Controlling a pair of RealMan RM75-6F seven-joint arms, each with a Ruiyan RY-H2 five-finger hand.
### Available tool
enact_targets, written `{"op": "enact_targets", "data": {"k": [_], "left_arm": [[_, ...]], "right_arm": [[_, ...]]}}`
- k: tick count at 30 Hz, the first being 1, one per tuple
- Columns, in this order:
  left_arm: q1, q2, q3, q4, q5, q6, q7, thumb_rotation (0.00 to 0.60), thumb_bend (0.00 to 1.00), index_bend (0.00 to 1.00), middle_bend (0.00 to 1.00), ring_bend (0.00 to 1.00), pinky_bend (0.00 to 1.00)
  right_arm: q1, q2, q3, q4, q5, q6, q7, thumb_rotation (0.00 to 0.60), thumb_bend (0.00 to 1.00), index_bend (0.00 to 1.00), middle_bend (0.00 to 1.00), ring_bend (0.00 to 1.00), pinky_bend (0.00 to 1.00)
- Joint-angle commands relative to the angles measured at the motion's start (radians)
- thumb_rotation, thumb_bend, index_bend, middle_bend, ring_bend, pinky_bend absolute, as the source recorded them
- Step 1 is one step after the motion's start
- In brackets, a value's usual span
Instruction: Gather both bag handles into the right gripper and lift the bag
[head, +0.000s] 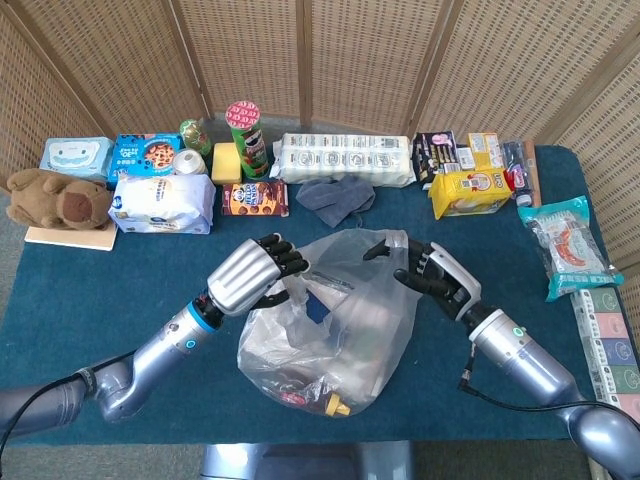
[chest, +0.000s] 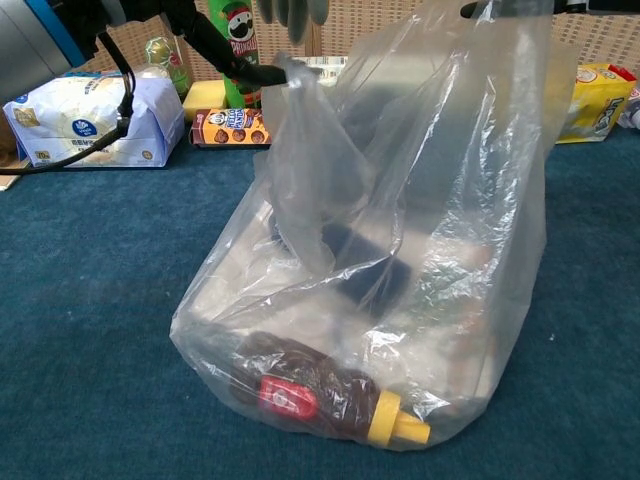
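Observation:
A clear plastic bag (head: 340, 335) stands in the middle of the blue table, with a dark bottle (chest: 320, 395) with a yellow cap and a dark blue box (chest: 365, 270) inside. My left hand (head: 250, 277) pinches the bag's left handle (chest: 293, 85) and holds it up over the bag's mouth; in the chest view this hand (chest: 225, 50) shows at the top left. My right hand (head: 432, 278) holds the right handle (head: 392, 240) raised at the bag's far right corner. A short gap separates the two hands. The chest view cuts off most of the right hand (chest: 520, 8).
Groceries line the back of the table: a Pringles can (head: 245, 135), a blue-white bag (head: 160, 203), a cookie box (head: 254, 198), a grey cloth (head: 335, 197), a yellow packet (head: 470, 190). A teddy bear (head: 55, 197) lies far left, a packet (head: 565, 245) far right.

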Motion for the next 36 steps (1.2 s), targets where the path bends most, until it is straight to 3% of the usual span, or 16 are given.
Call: {"op": "enact_targets", "data": {"k": [1,7,17,21,25,36], "left_arm": [[0.002,0.030,0.007,-0.026,-0.015,-0.016,-0.002,0.600,0.19,0.42,0.46,0.37,0.40],[0.015,0.098,0.029,-0.079,-0.034,-0.046,-0.001,0.600,0.19,0.34,0.39,0.28,0.35],[-0.017,-0.015,0.042,0.007,0.005,-0.042,-0.044,0.600,0.20,0.33,0.39,0.28,0.35],[-0.024,-0.080,0.021,0.064,0.031,0.020,-0.072,0.600,0.26,0.35,0.42,0.37,0.39],[-0.030,-0.123,0.004,0.108,0.043,0.064,-0.088,0.600,0.34,0.49,0.57,0.55,0.48],[-0.044,-0.126,-0.086,0.118,0.054,0.180,-0.095,0.600,0.33,0.51,0.60,0.56,0.50]], "right_arm": [[-0.001,0.001,0.001,0.000,0.001,0.000,0.000,0.355,0.16,0.35,0.33,0.19,0.03],[-0.005,0.002,0.004,0.000,0.004,-0.005,-0.001,0.350,0.16,0.35,0.33,0.19,0.03],[-0.013,0.005,0.009,-0.009,0.008,-0.011,-0.006,0.350,0.16,0.35,0.33,0.19,0.03],[-0.017,0.004,0.014,-0.012,0.011,-0.014,-0.007,0.352,0.16,0.35,0.33,0.19,0.03],[-0.017,0.004,0.013,-0.011,0.012,-0.017,-0.009,0.354,0.16,0.34,0.33,0.19,0.03],[-0.011,0.009,0.009,-0.009,0.020,-0.028,-0.014,0.348,0.16,0.34,0.33,0.18,0.03]]}}
